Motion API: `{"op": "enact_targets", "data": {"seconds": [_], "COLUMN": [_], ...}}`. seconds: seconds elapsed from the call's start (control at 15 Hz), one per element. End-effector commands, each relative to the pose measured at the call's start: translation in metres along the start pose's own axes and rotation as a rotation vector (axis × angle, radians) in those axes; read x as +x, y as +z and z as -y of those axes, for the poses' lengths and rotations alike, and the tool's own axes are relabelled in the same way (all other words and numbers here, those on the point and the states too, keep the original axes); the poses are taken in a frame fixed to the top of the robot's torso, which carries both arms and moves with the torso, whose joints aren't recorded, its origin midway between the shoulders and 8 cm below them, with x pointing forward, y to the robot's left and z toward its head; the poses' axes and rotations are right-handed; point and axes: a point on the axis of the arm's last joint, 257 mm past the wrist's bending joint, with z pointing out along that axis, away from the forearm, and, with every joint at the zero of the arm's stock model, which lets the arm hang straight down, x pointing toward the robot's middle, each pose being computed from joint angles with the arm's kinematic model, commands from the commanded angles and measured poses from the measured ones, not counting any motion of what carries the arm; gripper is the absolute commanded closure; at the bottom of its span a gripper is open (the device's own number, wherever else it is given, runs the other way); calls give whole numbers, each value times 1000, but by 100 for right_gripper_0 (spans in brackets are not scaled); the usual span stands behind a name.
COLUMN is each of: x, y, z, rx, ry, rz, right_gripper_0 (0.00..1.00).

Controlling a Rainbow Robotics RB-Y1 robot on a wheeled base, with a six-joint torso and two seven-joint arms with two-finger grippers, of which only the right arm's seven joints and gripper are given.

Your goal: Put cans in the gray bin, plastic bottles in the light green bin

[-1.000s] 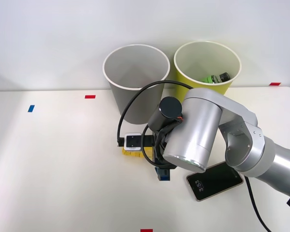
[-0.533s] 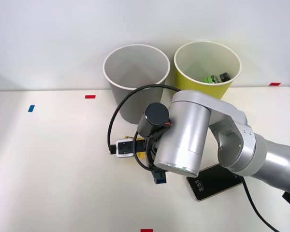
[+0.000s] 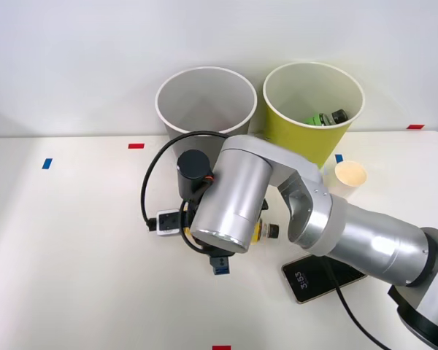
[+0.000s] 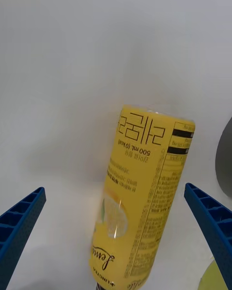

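Altogether two plastic bottles: a green bottle (image 3: 323,118) binned, a yellow bottle (image 4: 140,198) between the open jaws (image 4: 116,232).

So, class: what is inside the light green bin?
Inside the light green bin, a green bottle with a black cap leans against the right-hand wall. The near wall covers the bin's floor, so anything lower down cannot be seen.

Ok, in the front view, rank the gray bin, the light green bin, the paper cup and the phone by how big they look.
1. gray bin and light green bin: they look alike, so no ranking between them.
2. phone: partly hidden by the arm, so unsure.
3. paper cup: smallest.
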Motion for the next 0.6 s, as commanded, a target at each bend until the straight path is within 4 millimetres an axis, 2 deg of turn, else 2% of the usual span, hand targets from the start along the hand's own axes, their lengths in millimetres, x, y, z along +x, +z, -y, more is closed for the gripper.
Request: {"op": "enact_targets", "data": {"seconds": [0.07, 0.33, 0.6], "x": [-6, -9, -11], "y": [8, 8, 23], "z": [10, 22, 25], "rx": [1, 34, 36], "ry": [28, 26, 28], "rz": [5, -2, -26], "right_gripper_0": [0, 0, 0]}}
